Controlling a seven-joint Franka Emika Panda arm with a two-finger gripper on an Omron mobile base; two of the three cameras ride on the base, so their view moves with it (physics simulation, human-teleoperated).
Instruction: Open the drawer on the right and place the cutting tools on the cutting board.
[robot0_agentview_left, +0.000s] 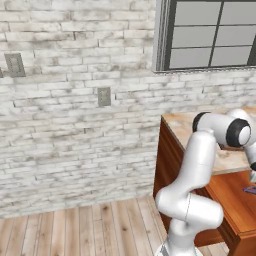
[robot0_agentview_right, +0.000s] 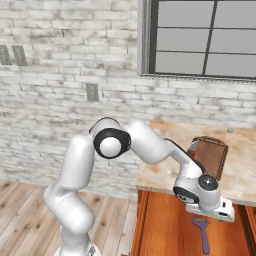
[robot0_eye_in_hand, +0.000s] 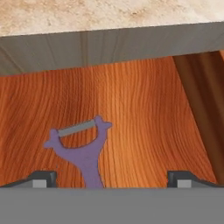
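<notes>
Gripper (robot0_eye_in_hand: 111, 177) spread wide, grasping nothing, poised over pulled-out drawer (robot0_eye_in_hand: 131, 127). Purple peeler (robot0_eye_in_hand: 81, 146) flat on drawer floor, between fingertips, just ahead. Cutting board (robot0_agentview_right: 211, 156) on worktop (robot0_agentview_right: 240, 165) beyond gripper.

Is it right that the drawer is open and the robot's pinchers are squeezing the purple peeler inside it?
Not quite. The drawer is open and the purple peeler lies inside it, but the gripper isn't squeezing it. The hand view shows the fingertips spread wide, well apart on either side of the peeler's handle, not touching it.
</notes>
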